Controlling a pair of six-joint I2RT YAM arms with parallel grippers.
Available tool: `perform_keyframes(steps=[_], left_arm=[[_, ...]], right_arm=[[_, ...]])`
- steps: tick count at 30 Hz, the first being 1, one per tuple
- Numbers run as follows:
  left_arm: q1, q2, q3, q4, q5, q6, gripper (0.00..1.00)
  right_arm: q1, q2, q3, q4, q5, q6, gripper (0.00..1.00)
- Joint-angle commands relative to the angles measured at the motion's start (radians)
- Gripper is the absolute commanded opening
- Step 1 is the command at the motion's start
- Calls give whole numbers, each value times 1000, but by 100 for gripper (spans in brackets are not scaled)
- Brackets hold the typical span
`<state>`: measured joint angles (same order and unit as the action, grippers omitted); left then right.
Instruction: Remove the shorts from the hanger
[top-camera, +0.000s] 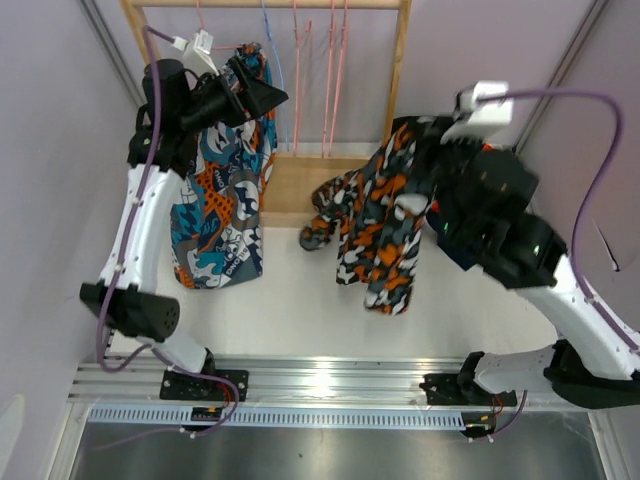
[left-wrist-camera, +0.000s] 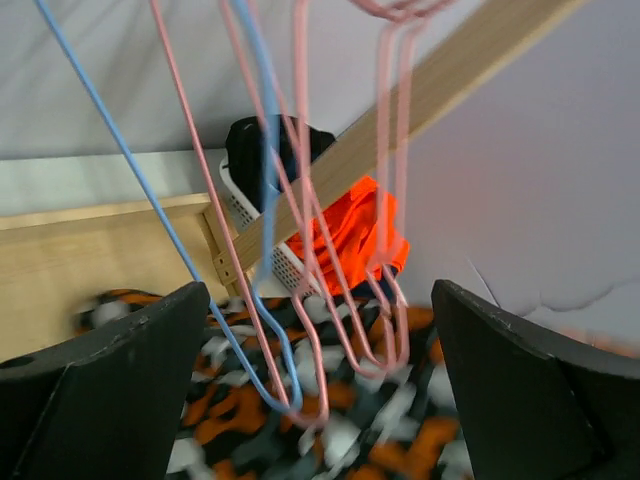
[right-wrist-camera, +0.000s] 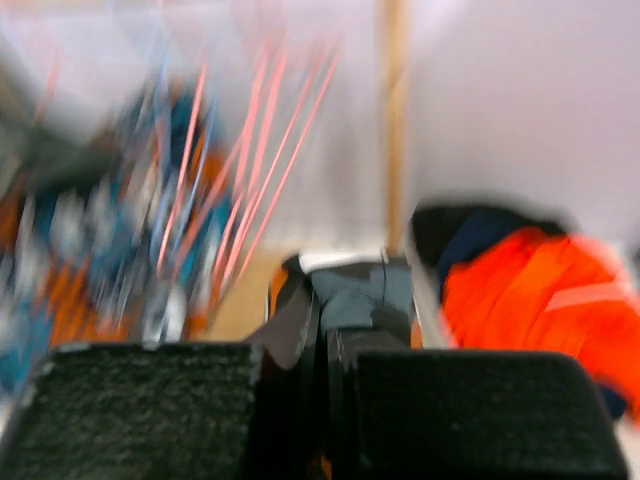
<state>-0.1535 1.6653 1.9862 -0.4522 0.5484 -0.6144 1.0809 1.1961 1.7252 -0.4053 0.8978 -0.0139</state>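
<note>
The teal-orange-white graphic shorts (top-camera: 222, 205) hang from a hanger at the left end of the wooden rack (top-camera: 399, 65). My left gripper (top-camera: 262, 95) is open and empty high beside them; in the left wrist view its gripper (left-wrist-camera: 320, 300) frames bare pink hangers (left-wrist-camera: 385, 250) and a blue hanger (left-wrist-camera: 262, 330). My right gripper (top-camera: 425, 165) is shut on the camouflage shorts (top-camera: 375, 225), which dangle off the rack above the table; in the right wrist view the gripper (right-wrist-camera: 335, 350) pinches their fabric (right-wrist-camera: 360, 290). Bright orange shorts (right-wrist-camera: 540, 300), with navy and black shorts, lie in a basket.
Several empty pink and blue hangers (top-camera: 330, 80) hang on the rack rail. The rack's wooden base (top-camera: 295, 185) sits on the table. A white mesh basket (left-wrist-camera: 268, 235) stands behind the rack's right post. Purple walls close in both sides.
</note>
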Motion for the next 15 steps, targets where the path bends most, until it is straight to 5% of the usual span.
perform_keyframes(steps=[1,10,15], left_arm=[[6,-166,-96,3,-2,91,99],[6,-473,-418,43,-61,146,99],[6,-562,-457,-11,-103,215,99]], right_arm=[[-200,112,230,-44,-193,-75,0],[-703,517,830,-78,-414,-39,0],[-949,615,725,116,-586,124,0]])
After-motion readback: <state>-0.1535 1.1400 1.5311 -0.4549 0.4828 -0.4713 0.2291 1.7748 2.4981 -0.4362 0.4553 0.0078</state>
